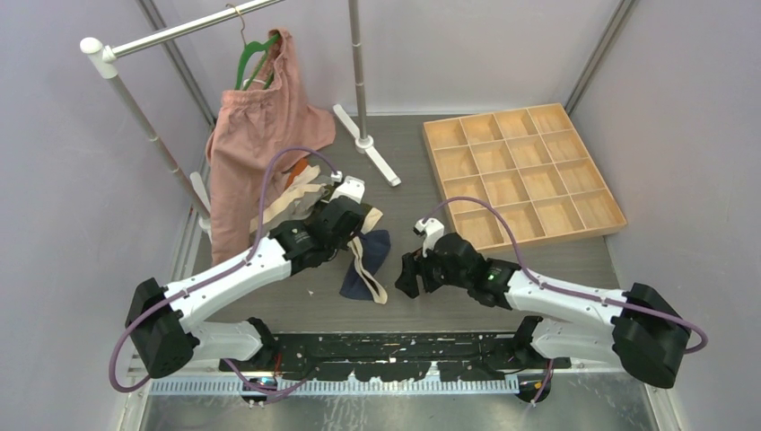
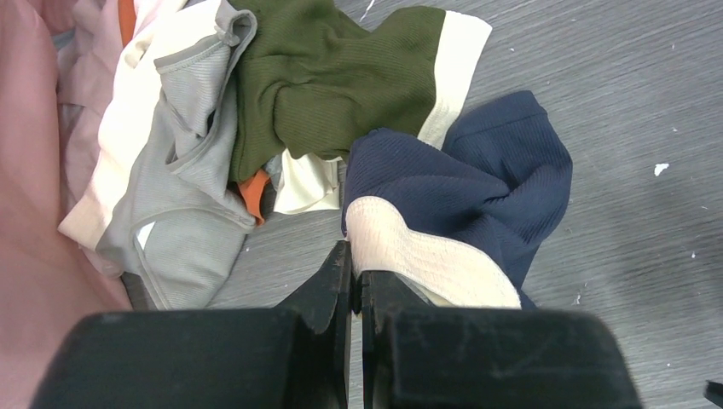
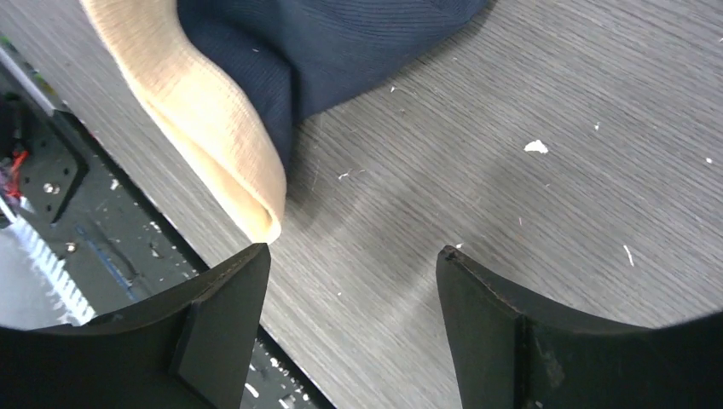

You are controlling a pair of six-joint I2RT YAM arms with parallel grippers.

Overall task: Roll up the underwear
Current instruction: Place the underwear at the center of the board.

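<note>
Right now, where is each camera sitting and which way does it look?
Top: high behind the arms, looking down on the table; both arms show.
Left wrist: on the left arm, looking down past its shut left hand at the navy underwear.
Right wrist: on the right arm, looking down past its open right hand at the table.
Shared: all three show the navy underwear.

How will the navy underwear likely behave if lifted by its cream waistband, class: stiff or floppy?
Probably floppy: the navy underwear lies crumpled in soft folds, so it would likely sag from any lifted point. Its cream waistband looks thicker, perhaps a firmer hold. Pushed across the table, it would likely bunch rather than slide whole.
</note>
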